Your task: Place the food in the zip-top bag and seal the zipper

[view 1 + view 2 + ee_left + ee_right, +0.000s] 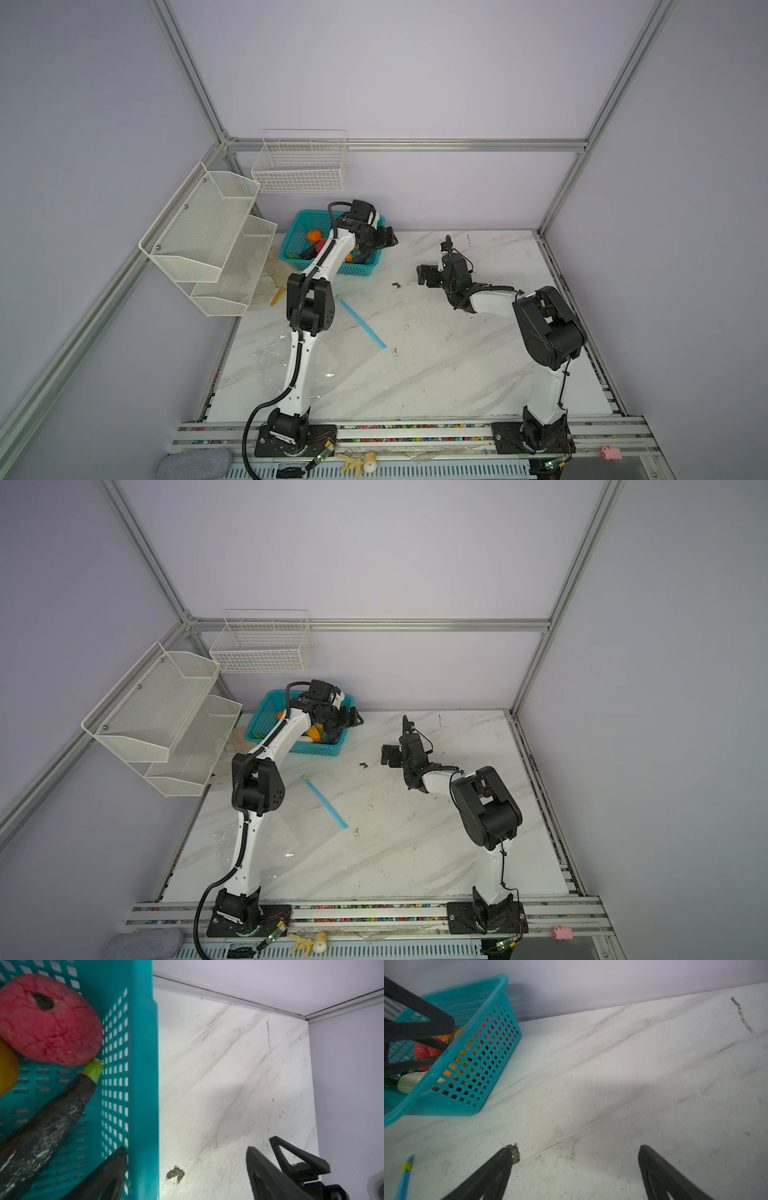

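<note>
Both splayed, empty: left end effector [186,1148] (astride basket [141,1064] wall), right end effector [575,1146] over table [633,1064].

The marbled tabletop [457,374] carries a teal basket [357,269]. In front of the basket lies the clear zip-top bag [324,357], its zipper [360,322] edge nearest the basket.

The basket [358,270] stood at the back left of the tabletop [457,353], with the food [314,235] inside it. The bag [272,360] lay at the front left, its zipper [360,322] nearer the middle, before the basket.
</note>
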